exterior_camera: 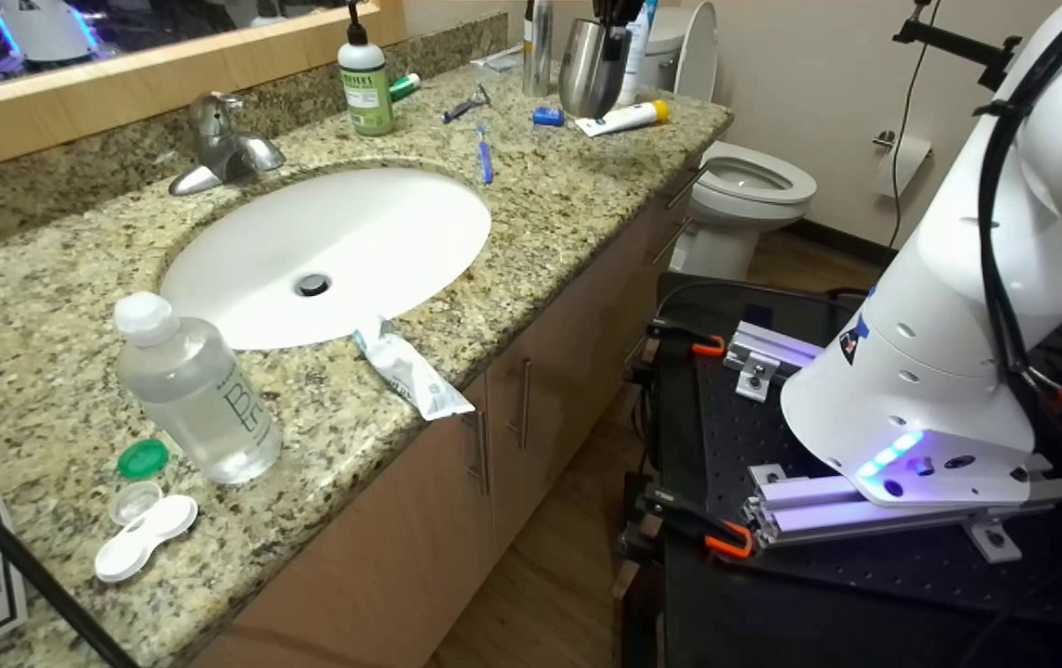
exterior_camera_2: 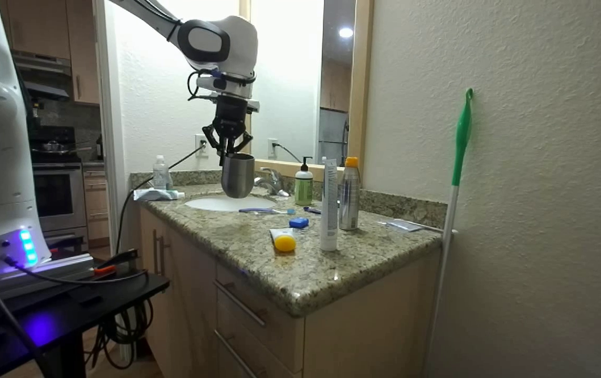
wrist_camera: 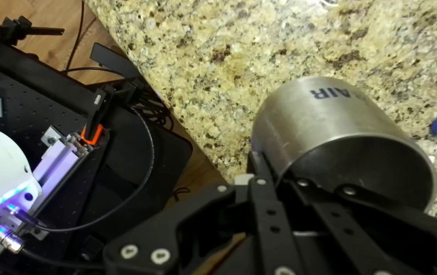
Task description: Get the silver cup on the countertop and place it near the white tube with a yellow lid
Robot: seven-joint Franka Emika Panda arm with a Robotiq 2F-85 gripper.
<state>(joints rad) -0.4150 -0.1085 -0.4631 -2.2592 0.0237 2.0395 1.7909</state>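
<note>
The silver cup [exterior_camera: 589,74] hangs above the countertop [exterior_camera: 540,241], also seen in an exterior view [exterior_camera_2: 238,181]. My gripper [exterior_camera_2: 230,151] is shut on its rim, one finger inside and one outside. In the wrist view the cup [wrist_camera: 317,114] is tilted toward the camera, with the fingertips [wrist_camera: 275,172] pinching its wall. The white tube with a yellow lid [exterior_camera: 623,119] lies on its side on the countertop, and its yellow end [exterior_camera_2: 284,242] faces an exterior camera. It is out of the wrist view. The cup is held higher than the tube.
A blue box [exterior_camera_2: 298,223] lies beside the tube. A tall white tube [exterior_camera_2: 329,215] and a silver spray can [exterior_camera_2: 350,202] stand near it. A soap bottle [exterior_camera: 365,93], toothbrush [exterior_camera: 485,158] and razor [exterior_camera: 467,104] are farther back by the sink [exterior_camera: 382,241]. The counter's front edge is close.
</note>
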